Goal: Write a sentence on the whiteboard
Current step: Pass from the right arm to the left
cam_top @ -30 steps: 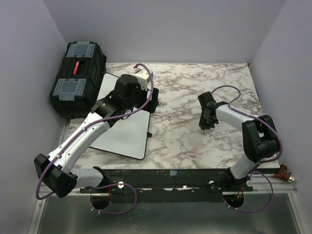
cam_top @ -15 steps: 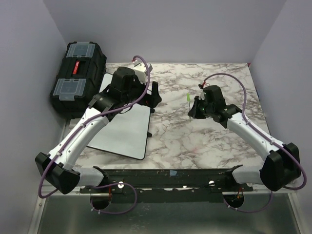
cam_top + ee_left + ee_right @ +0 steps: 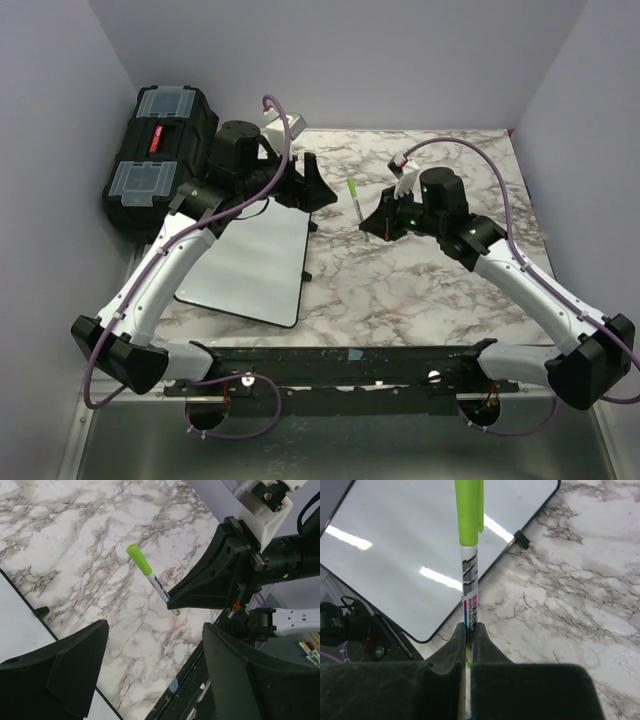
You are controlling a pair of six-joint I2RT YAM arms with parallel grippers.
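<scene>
The whiteboard [image 3: 250, 262] lies flat at the table's left. Its white face is blank, and no green sentence shows on it. My right gripper [image 3: 376, 222] is shut on a whiteboard marker [image 3: 353, 192] with a lime-green cap on, held above the marble just right of the board. In the right wrist view the marker [image 3: 469, 555] stands up from the closed gripper [image 3: 469, 636], with the board [image 3: 415, 540] beyond it. My left gripper [image 3: 303, 186] is open and empty, raised over the board's far right corner and facing the marker [image 3: 149, 576]. Its fingers [image 3: 55, 672] frame the marble.
A black toolbox [image 3: 160, 160] with clear lid compartments stands at the far left, beside the board. A small black clip [image 3: 521, 538] sits at the board's right edge. The marble tabletop [image 3: 450, 180] spreads right, with the black mounting rail [image 3: 350, 362] at the near edge.
My right arm has swung left and extended, carrying the marker toward the board and the left gripper. My left gripper has risen a little higher and moved toward the back, turning to the marker.
</scene>
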